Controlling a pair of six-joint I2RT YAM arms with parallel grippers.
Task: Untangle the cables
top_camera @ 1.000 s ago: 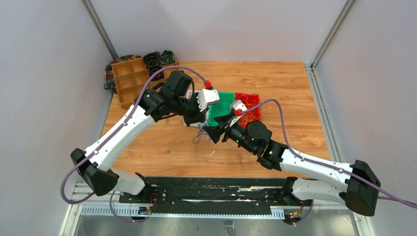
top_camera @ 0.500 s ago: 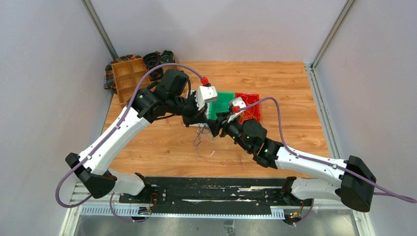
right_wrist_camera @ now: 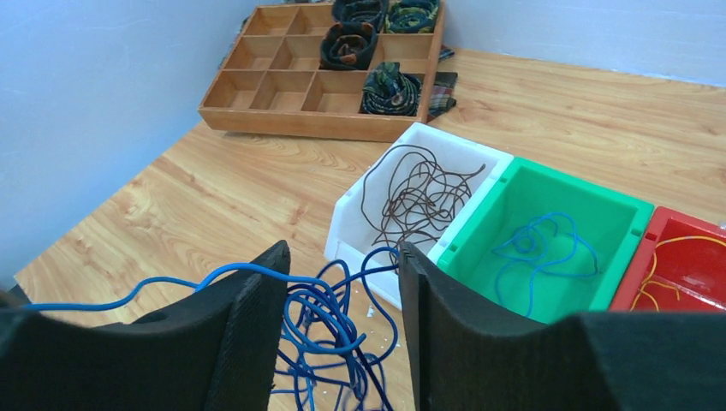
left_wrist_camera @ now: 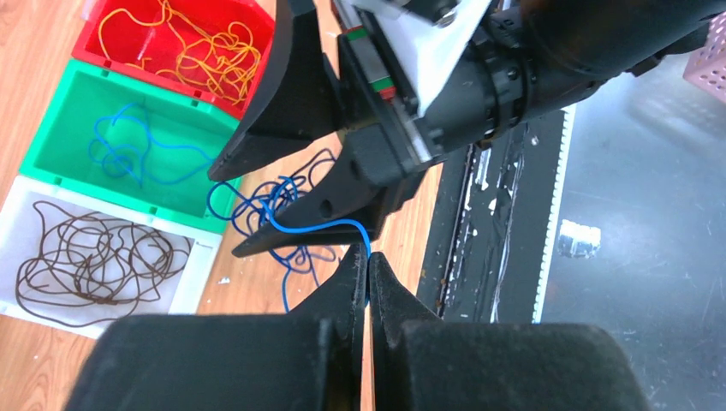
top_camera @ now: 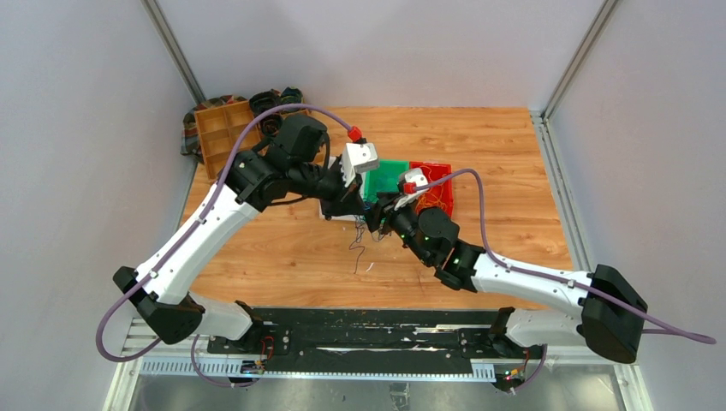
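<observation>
A tangle of blue cables [right_wrist_camera: 330, 321] hangs well above the table in front of the bins. My left gripper [left_wrist_camera: 368, 257] is shut on one blue strand [left_wrist_camera: 321, 225], which arcs away over a finger of the right gripper. My right gripper [right_wrist_camera: 342, 253] is open, its two black fingers on either side of the top of the tangle. One strand lies across its left finger [right_wrist_camera: 244, 300]. From above, the left gripper [top_camera: 355, 205] and right gripper [top_camera: 374, 219] almost meet, and a loose strand [top_camera: 356, 253] dangles below them.
Three bins stand in a row: a white bin [right_wrist_camera: 360, 214] with dark brown cable, a green bin [right_wrist_camera: 479, 257] with blue cable, and a red bin [right_wrist_camera: 638, 274] with yellow-orange cable. A wooden divided tray [right_wrist_camera: 257, 81] with dark coils sits at the back left.
The right gripper has moved left and back to meet the left gripper, and its jaws have narrowed. The blue tangle has risen, and a strand now hangs lower.
</observation>
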